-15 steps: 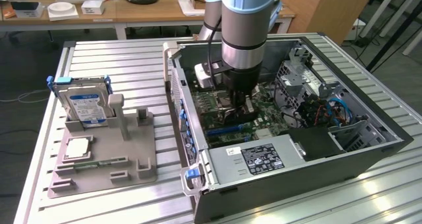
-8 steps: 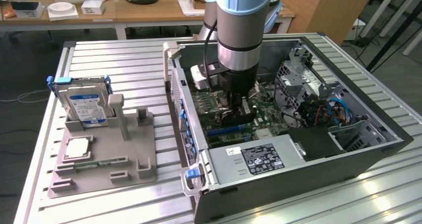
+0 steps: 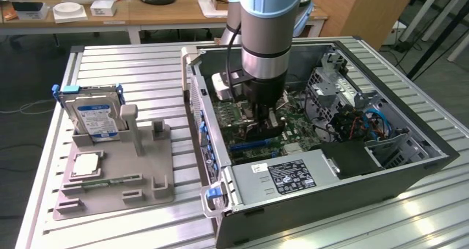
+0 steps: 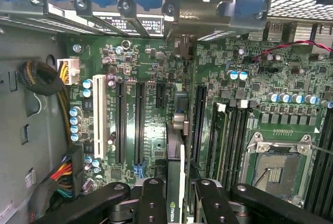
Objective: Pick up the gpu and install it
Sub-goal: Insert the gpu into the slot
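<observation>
The gpu (image 4: 175,156) shows edge-on in the wrist view, a thin dark card with a green logo near the fingers (image 4: 152,203). My gripper (image 4: 176,206) is opening around it, one finger beside each face. The card is over the green motherboard (image 4: 151,146), between two long black expansion slots (image 4: 139,120), with its far end toward the case's rear slot covers (image 4: 140,24). In the exterior view my gripper (image 3: 264,120) reaches straight down into the open computer case (image 3: 410,166), and the gpu (image 3: 265,132) is a dark shape just beneath it. Whether the card touches a slot I cannot tell.
On the exterior view's left, a grey holder (image 3: 139,191) carries a silver hard drive (image 3: 94,116) with a blue-white label and a processor chip (image 3: 87,165). Inside the case are a power supply (image 3: 291,175), drive cages (image 3: 333,87), blue cables (image 3: 374,122) and an empty processor socket (image 4: 276,166).
</observation>
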You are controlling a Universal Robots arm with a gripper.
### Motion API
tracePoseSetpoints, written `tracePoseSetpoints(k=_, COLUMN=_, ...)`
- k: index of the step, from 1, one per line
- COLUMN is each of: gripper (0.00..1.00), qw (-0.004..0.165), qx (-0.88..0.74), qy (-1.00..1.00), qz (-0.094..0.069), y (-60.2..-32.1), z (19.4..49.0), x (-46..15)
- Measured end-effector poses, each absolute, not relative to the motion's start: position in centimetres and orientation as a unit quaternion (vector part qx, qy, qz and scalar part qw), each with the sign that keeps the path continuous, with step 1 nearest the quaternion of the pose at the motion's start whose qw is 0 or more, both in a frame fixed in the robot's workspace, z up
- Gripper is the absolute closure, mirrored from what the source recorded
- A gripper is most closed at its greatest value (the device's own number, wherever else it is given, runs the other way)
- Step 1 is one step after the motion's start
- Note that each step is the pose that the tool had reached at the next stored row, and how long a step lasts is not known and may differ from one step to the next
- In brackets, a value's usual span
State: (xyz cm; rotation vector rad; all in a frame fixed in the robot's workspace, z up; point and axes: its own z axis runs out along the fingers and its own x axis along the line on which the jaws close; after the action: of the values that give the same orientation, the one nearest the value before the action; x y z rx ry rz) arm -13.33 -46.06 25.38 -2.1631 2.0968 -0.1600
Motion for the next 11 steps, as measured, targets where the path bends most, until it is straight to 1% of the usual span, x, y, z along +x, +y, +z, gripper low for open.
tracePoseSetpoints(k=11, gripper=0.74, qw=0.062, qx=-0.715, qy=0.694, qz=-0.053, y=-46.07, z=24.78, x=-13.45)
